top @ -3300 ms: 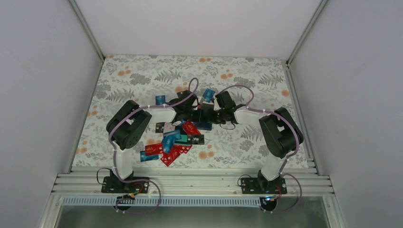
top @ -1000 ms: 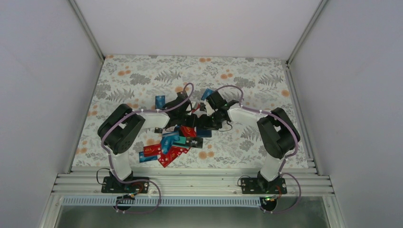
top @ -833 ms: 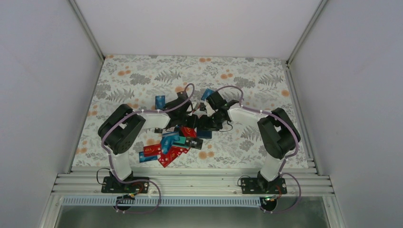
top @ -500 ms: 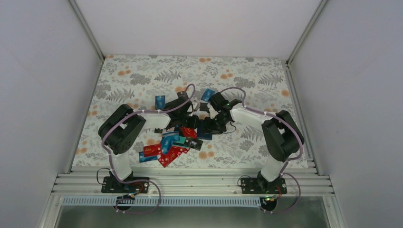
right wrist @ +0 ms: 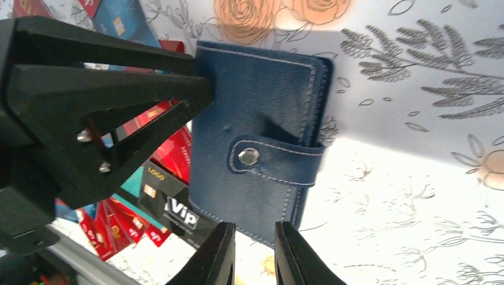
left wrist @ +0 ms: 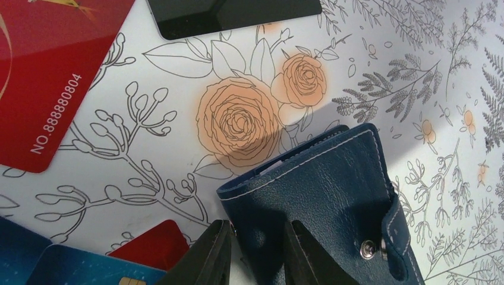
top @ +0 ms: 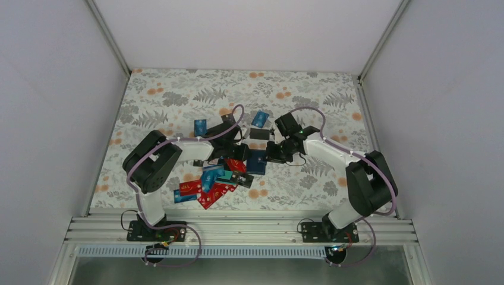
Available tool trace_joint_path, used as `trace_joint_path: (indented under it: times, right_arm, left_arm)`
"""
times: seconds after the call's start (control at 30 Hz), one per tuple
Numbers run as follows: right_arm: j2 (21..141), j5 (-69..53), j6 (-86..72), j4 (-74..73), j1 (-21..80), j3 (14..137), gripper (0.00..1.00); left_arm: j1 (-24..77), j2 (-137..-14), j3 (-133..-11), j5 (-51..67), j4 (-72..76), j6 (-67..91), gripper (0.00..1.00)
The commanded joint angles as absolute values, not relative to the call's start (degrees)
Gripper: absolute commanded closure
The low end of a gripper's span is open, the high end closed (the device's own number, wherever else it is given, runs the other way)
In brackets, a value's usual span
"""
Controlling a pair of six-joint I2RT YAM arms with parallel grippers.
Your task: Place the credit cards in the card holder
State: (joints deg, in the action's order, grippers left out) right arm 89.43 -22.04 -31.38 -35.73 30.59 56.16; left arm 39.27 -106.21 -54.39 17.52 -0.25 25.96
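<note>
The card holder is a navy wallet, closed but unsnapped and lying flat on the floral table. It also shows in the left wrist view and the right wrist view. My left gripper straddles the wallet's left edge near a corner. My right gripper hovers just off the wallet's right edge, fingers a narrow gap apart with nothing between them. Credit cards lie in a red and blue heap to the wallet's left. A black VIP card sits partly under the wallet.
Loose cards lie behind the arms: a blue one, another blue one and a black one. A red card and a black card lie beyond the left fingers. White walls enclose the table on three sides.
My right arm has drawn back to the right, its gripper moving off the wallet and its elbow swinging outward. The left arm has stayed on the wallet.
</note>
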Motion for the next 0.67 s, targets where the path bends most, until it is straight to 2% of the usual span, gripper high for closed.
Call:
trace_joint_path:
  times: [0.0,0.1,0.17,0.23,0.27,0.3,0.33,0.37,0.63]
  right_arm:
    - [85.4,-17.4,-32.3,-29.5,29.8,54.3,0.79]
    - [80.5,-15.0,-31.7,-25.2,28.8,55.3,0.64]
    - [76.9,-12.7,-30.2,-23.5,28.4,57.4,0.39]
    - [73.5,-10.2,-27.3,-21.8,28.1,60.4,0.07]
    - [71.8,-8.9,-26.1,-20.9,28.1,61.5,0.01]
    - [70.1,-7.8,-25.1,-19.7,28.0,62.3,0.0]
    - [68.7,-6.2,-24.5,-18.8,28.0,62.9,0.0]
    - [67.1,-4.7,-23.9,-17.7,27.9,63.5,0.0]
    - [68.0,-4.3,-20.1,-16.1,27.7,66.1,0.0]
  left_arm:
    - [39.3,-103.2,-55.5,16.0,-4.0,25.3,0.73]
    - [39.2,-100.1,-56.4,13.6,-5.8,24.7,0.63]
    - [38.9,-97.0,-57.4,11.2,-7.7,24.2,0.52]
    - [38.4,-93.4,-58.7,9.4,-10.3,23.0,0.38]
    - [38.0,-91.7,-59.6,8.2,-11.6,22.5,0.32]
    - [37.6,-89.9,-60.5,6.7,-12.9,21.9,0.26]
    - [37.2,-87.5,-61.6,5.3,-14.1,21.4,0.12]
    - [36.7,-85.8,-62.3,3.4,-15.1,21.0,0.01]
    - [34.7,-75.2,-64.1,-4.4,-18.9,19.0,0.0]
